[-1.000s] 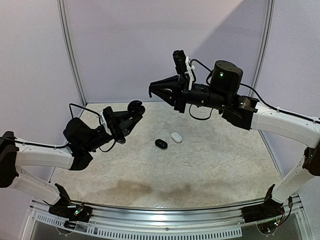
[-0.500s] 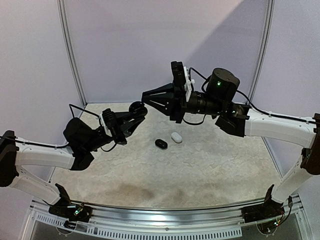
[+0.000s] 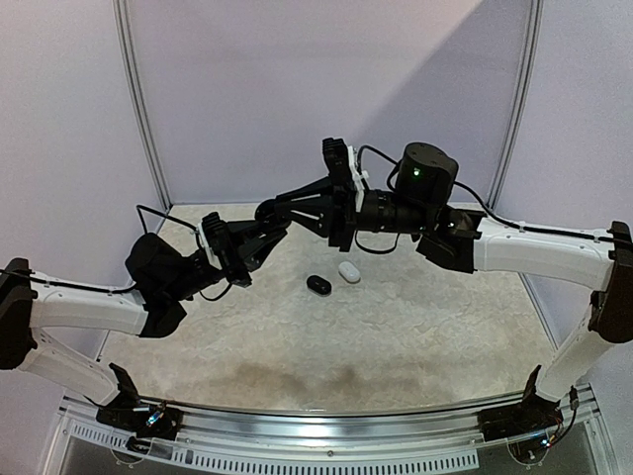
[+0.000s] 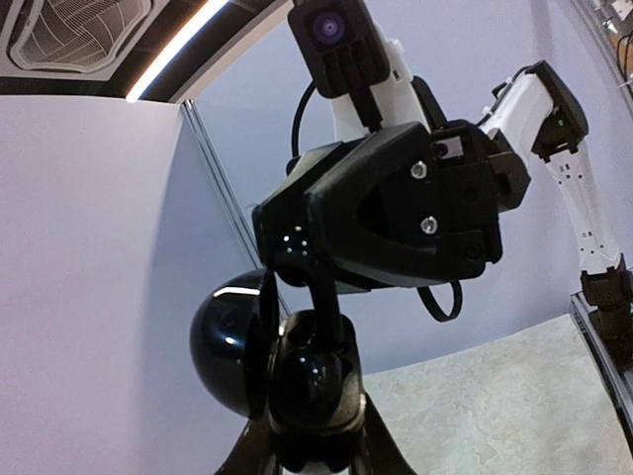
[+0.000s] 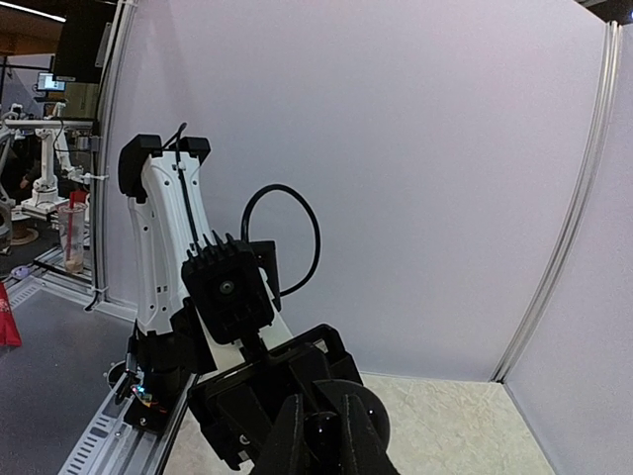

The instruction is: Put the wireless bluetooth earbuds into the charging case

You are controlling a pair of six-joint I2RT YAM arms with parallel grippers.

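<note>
My left gripper (image 3: 259, 226) is shut on an open black charging case (image 3: 265, 209), held up in the air above the table's back left. In the left wrist view the case's glossy lid (image 4: 227, 341) stands open to the left and a black earbud (image 4: 308, 384) sits at the base's well. My right gripper (image 3: 280, 206) reaches in from the right and its tips meet the case. In the right wrist view the right gripper (image 5: 321, 437) is shut on the glossy black earbud (image 5: 322, 427), with the case lid (image 5: 374, 414) just behind it.
A closed black oval case (image 3: 317, 284) and a white one (image 3: 348, 270) lie side by side on the pale table (image 3: 396, 336) near its middle. White walls with metal corner posts (image 3: 138, 109) enclose the back and sides.
The right arm has swung left and lowered slightly, bringing its fingertips from well clear of the case right up to it. The left arm and the case have barely moved.
</note>
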